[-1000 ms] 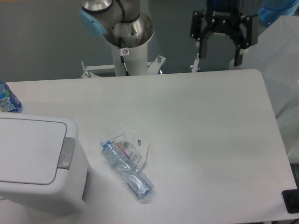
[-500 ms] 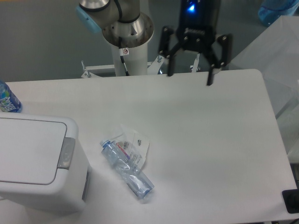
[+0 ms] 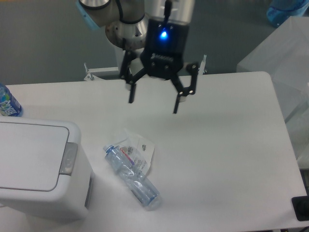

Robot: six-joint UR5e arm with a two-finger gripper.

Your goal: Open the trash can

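The trash can (image 3: 34,169) is a boxy white bin at the front left of the table, its flat lid down. Its grey push-button strip (image 3: 69,158) runs along the right rim. My gripper (image 3: 153,102) hangs open and empty above the middle of the table, far to the right of and behind the bin, its two black fingers (image 3: 131,93) spread wide. A blue light glows on its body.
A crushed clear plastic bottle (image 3: 131,174) lies on a wrapper just right of the bin. A blue-labelled bottle (image 3: 8,102) stands at the far left edge. The arm's base (image 3: 126,34) stands behind the table. White plastic sheeting (image 3: 285,63) is at the right.
The open gripper has swung left and toward the front, from beyond the table's back right edge to above its middle. The bin and the bottle have not moved.
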